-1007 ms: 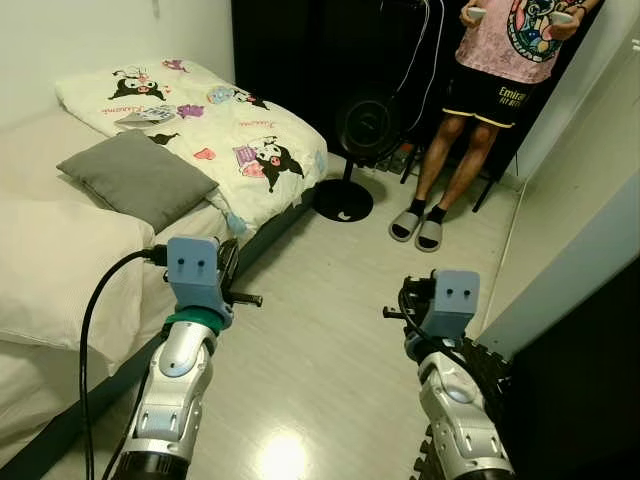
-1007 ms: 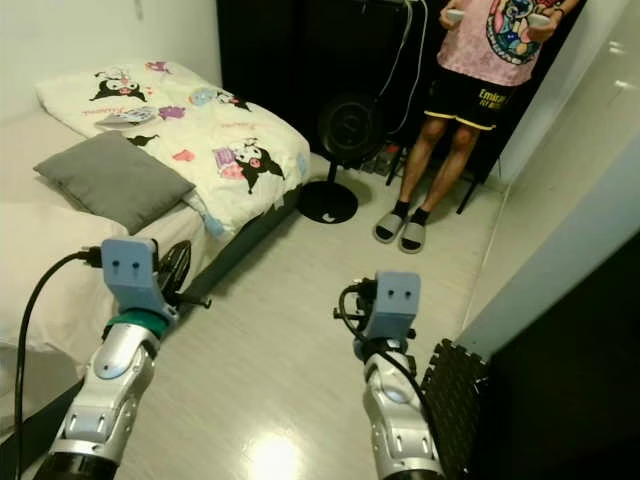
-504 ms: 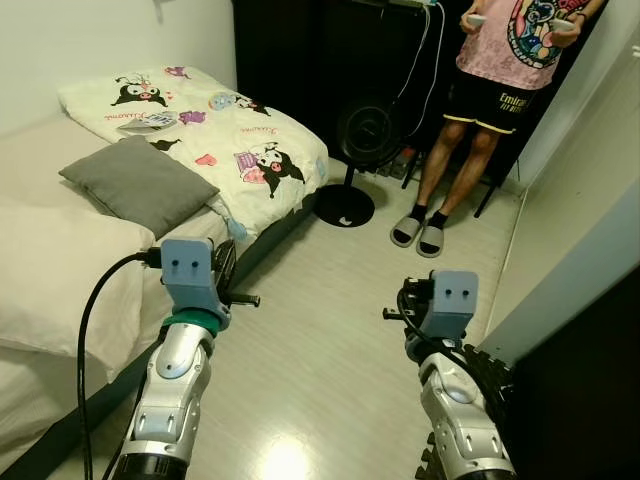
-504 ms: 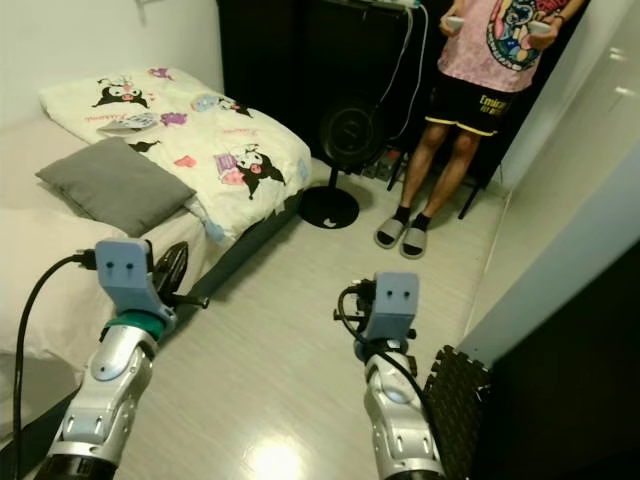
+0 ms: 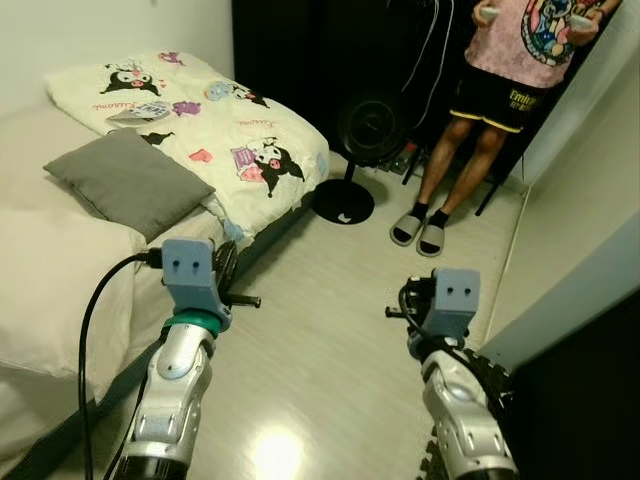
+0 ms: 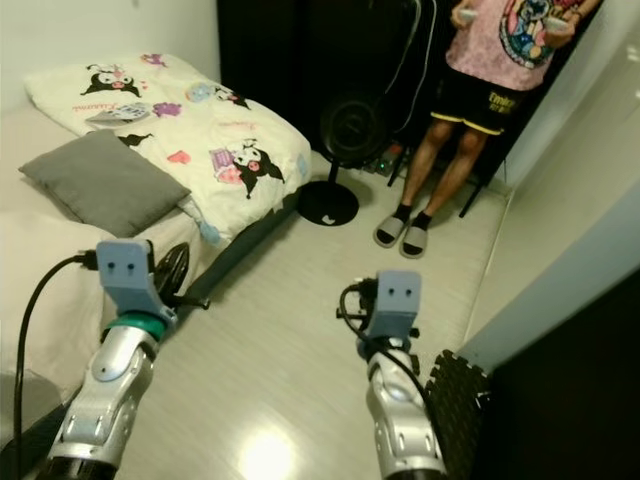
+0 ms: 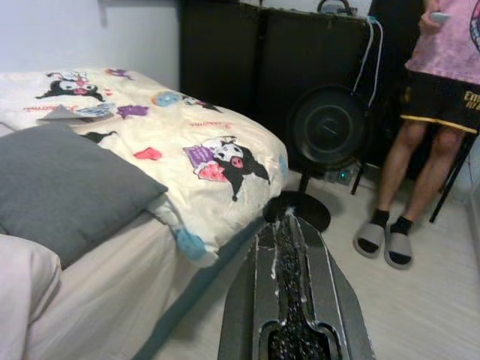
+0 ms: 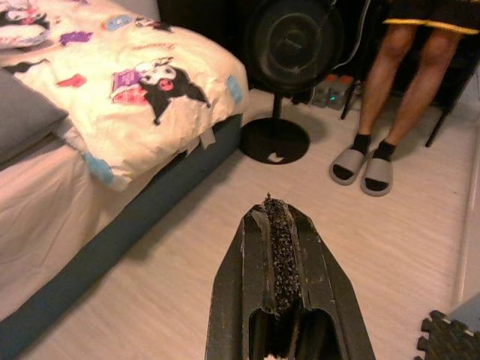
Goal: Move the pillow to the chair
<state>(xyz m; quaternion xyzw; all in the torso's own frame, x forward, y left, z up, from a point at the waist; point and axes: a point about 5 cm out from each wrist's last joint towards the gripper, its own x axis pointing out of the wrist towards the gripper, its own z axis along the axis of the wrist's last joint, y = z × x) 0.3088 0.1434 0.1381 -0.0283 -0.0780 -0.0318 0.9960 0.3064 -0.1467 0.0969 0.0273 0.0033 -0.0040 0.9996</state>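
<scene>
A small bedroom seen from the robot's head, looking down along a pale wood floor point(image 5: 330, 330). A bed point(image 5: 60, 300) runs along the robot's left side. A grey pillow point(image 5: 125, 180) lies flat on the bed, near the bed's floor-side edge, just beside a cream blanket point(image 5: 220, 130) printed with cartoon characters. The blanket drapes over that edge. A larger cream pillow point(image 5: 50, 290) sits at the near end of the bed, touching the grey one.

The left gripper point(image 7: 289, 247) is held out over the floor, just beside the bed's edge and well short of the grey pillow. Its two black fingers point(image 7: 259, 300) are pressed together with nothing between them. The right gripper point(image 8: 274, 225) is held out over bare floor, well apart from the bed, its fingers point(image 8: 300, 262) likewise closed and empty.

Past the foot of the bed stands a black floor fan point(image 5: 368, 125) on a round base. Beside it, a person point(image 5: 500, 90) in a pink shirt, black shorts and grey slippers stands holding controllers. A black foam mat point(image 5: 480, 380) lies near the right arm.
</scene>
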